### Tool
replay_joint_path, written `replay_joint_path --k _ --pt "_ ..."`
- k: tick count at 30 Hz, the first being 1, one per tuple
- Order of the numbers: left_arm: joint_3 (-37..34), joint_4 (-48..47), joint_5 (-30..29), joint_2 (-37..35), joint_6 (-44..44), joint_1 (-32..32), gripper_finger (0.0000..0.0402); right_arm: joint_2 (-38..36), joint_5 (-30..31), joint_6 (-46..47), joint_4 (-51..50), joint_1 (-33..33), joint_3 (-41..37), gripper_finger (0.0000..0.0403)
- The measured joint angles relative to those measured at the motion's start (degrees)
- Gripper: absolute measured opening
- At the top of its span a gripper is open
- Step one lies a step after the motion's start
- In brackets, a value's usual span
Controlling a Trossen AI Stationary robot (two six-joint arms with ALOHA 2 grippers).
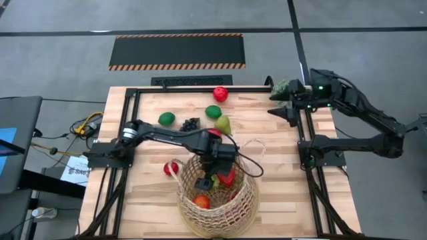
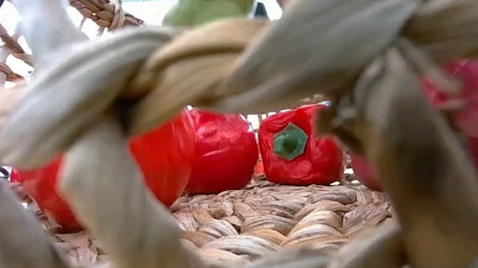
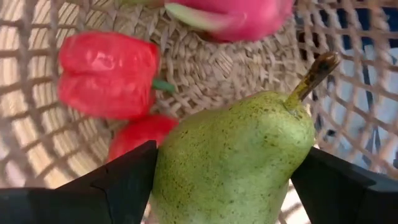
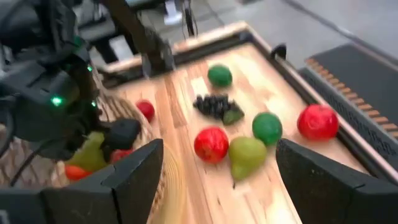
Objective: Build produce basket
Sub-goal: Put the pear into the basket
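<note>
**Pear Over the Wicker Basket**

Pale wooden planks (image 1: 280,167) carried loose round fruit: a green lime (image 1: 166,119), a knobbly dark grape bunch (image 1: 191,124). The left gripper (image 3: 227,180) hung inside the open-weave basket (image 1: 248,200), fingers beside a speckled pear (image 3: 236,155); grip uncertain. Far right, the right gripper (image 4: 217,180) gaped, empty.

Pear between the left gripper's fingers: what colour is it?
Speckled green pear, brown stem; left wrist view.
</note>
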Motion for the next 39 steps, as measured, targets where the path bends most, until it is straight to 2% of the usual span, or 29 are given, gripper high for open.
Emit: replay_joint_path --k 4,10,12,15,20,24,28,31,35,39 --pt "0.0 0.1 1.2 0.6 0.2 -0.1 0.0327 1.8 -0.1 -1.6 -1.7 0.0 0.0 0.0332" --pt "0.0 -4.0 2.8 0.1 -2.7 0.2 0.0387 2.7 0.0 -3.9 -1.8 0.0 0.0 0.0339" --pt "0.1 -5.8 3.2 0.0 -2.9 0.1 0.0396 2.7 0.4 -4.3 -1.9 0.0 0.0 0.0340" --pt "0.0 -8.2 3.2 -0.4 -2.7 0.3 0.0389 2.7 2.3 -4.5 -2.0 -0.1 0.0 0.0341" --pt "0.0 -14.8 3.0 -3.2 -3.7 2.0 0.0383 3.9 10.0 -4.3 -1.7 -0.1 -2.1 0.0341" --pt "0.0 -17.1 5.6 -7.5 -6.5 4.3 0.0383 7.7 10.1 -4.0 -0.4 -2.4 -5.4 0.0339" --pt "0.0 -12.5 7.2 -14.9 -13.2 8.1 0.0383 10.1 8.2 -1.9 5.1 -4.5 -8.2 0.0337" --pt "0.0 -7.7 1.7 -21.4 -16.9 11.0 0.0383 11.5 5.7 -1.1 10.3 -5.8 -9.5 0.0337" --pt "0.1 -4.2 -11.3 -30.1 -18.7 15.2 0.0383 16.6 4.7 -0.3 13.8 -7.8 -11.8 0.0338" --pt "0.1 -4.0 -23.3 -37.1 -20.7 18.7 0.0383 25.0 4.7 0.1 18.1 -6.5 -12.4 0.0338"
